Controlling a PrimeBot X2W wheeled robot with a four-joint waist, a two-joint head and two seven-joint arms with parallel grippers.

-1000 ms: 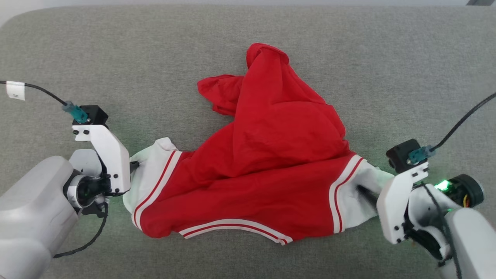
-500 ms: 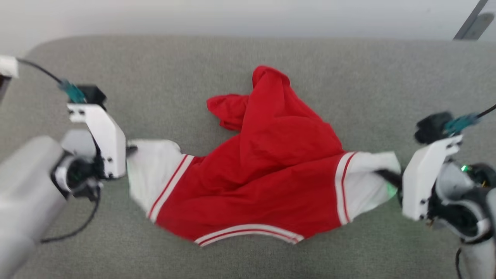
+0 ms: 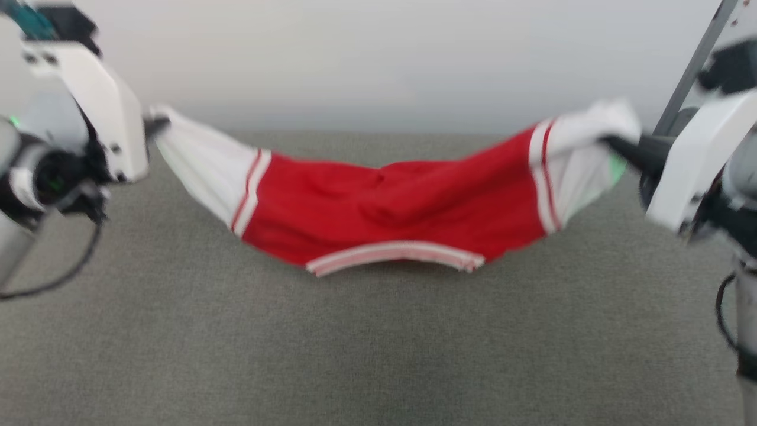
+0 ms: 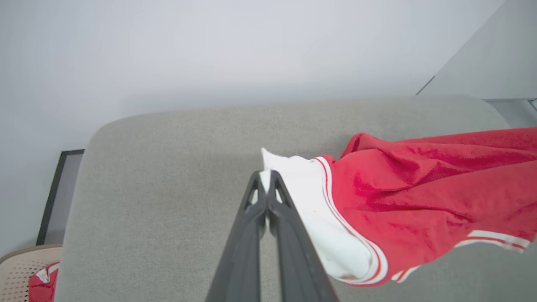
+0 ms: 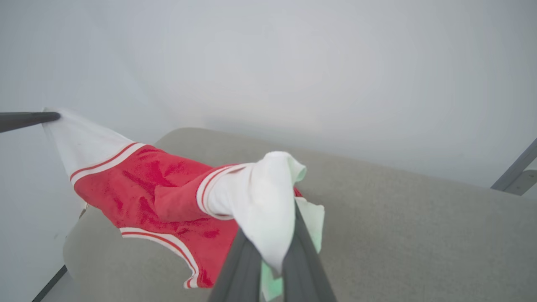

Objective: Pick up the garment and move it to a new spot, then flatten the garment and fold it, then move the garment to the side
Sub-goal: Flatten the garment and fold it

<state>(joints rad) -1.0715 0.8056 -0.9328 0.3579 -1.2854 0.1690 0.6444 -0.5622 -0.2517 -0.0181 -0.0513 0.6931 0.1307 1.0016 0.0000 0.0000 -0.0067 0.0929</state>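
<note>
Head view: both jaws are clamping the garment (image 3: pixel 390 207) at nine and three o'clock. It is hanging spread, probably for flattening.

- All three views are evenly and brightly lit by soft, diffuse light; no single source can be made out.
- No glare is seen on the pale wall (image 3: pixel 378 53), which is rendered as a flat grey-white.
- The head view is smeared by motion blur: the garment (image 3: pixel 390 213), the left gripper (image 3: pixel 157 124) and the right gripper (image 3: pixel 609 142) are shown with soft edges.
- Only a faint, soft shadow is cast on the grey cushion (image 3: pixel 378 343), just below the garment's hanging hem.
- A green tint is thrown on the garment's white end beside the right gripper.
- The wrist views are sharper; the cushion's edges are bowed there by the wide-angle lens.
</note>
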